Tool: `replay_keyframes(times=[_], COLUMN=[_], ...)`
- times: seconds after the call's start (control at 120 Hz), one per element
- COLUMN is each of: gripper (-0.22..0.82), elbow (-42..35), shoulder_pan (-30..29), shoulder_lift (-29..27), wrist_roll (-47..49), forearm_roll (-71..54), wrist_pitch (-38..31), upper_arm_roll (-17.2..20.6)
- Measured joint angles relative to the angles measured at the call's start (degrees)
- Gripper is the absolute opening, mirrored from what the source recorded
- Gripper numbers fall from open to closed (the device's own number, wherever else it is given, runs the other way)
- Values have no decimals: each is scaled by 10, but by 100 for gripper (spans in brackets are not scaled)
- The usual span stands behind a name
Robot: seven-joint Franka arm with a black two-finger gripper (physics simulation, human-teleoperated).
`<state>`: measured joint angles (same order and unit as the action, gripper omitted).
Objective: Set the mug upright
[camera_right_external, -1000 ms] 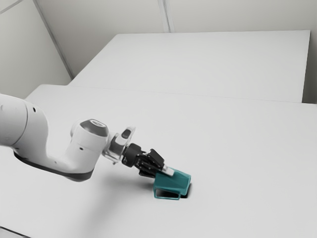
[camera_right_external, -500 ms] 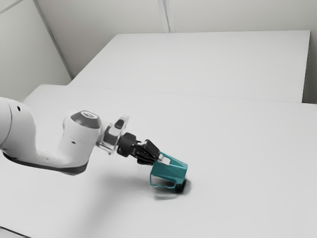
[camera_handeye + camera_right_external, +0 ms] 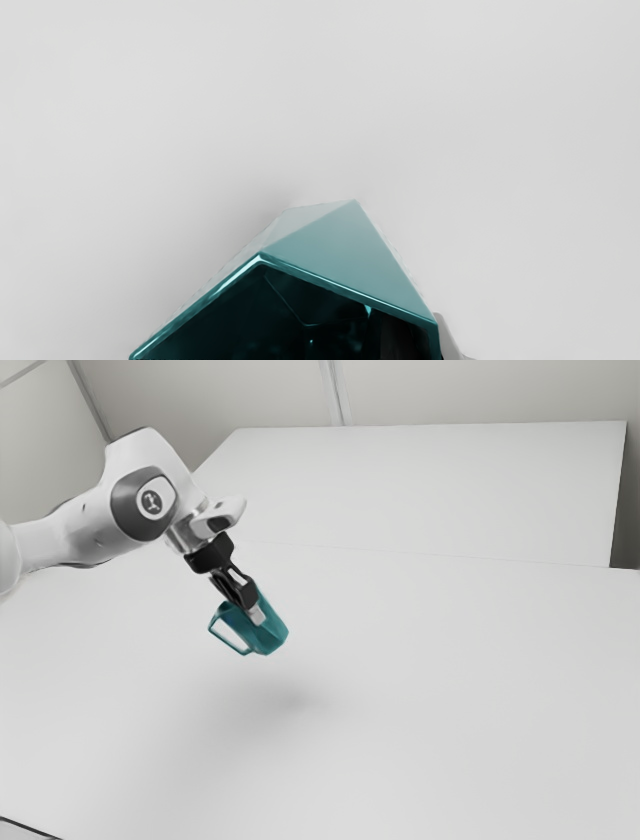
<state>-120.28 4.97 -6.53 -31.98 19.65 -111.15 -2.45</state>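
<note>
The teal mug [image 3: 270,637] hangs above the table in the exterior view, tilted, its handle toward the exterior view's left. My gripper [image 3: 256,616] comes down on it from the upper left and is shut on its wall. In the wrist view the faceted mug [image 3: 345,265] turns its open mouth and dark inside toward my hand. One finger of the gripper [image 3: 425,337] reaches inside the mouth, while the other shows as a grey edge outside the wall.
The white table [image 3: 430,690] lies below the mug and carries a soft shadow. A second white surface [image 3: 420,490] stands behind it, before pale walls.
My hand has risen and swung back toward the exterior view's left, lifting the mug off the table. The mug has turned from lying on its side to a steeper tilt.
</note>
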Motion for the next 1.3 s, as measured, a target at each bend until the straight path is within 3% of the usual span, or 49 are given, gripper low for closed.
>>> replay_keyframes(times=[0.342,0.892,0.933,1.125,1.3], gripper=[-18,-17,-12,28,46], elbow=[33,2,1,0,8], shoulder_pan=[-1,2,3,7,6], shoulder_lift=[59,148,148,136,93], wrist_roll=[122,242,247,263,272], forearm_roll=[-195,-234,-233,-229,-223], wrist_pitch=[-13,-110,-114,-124,-98], upper_arm_roll=[-2,-1,0,1,1])
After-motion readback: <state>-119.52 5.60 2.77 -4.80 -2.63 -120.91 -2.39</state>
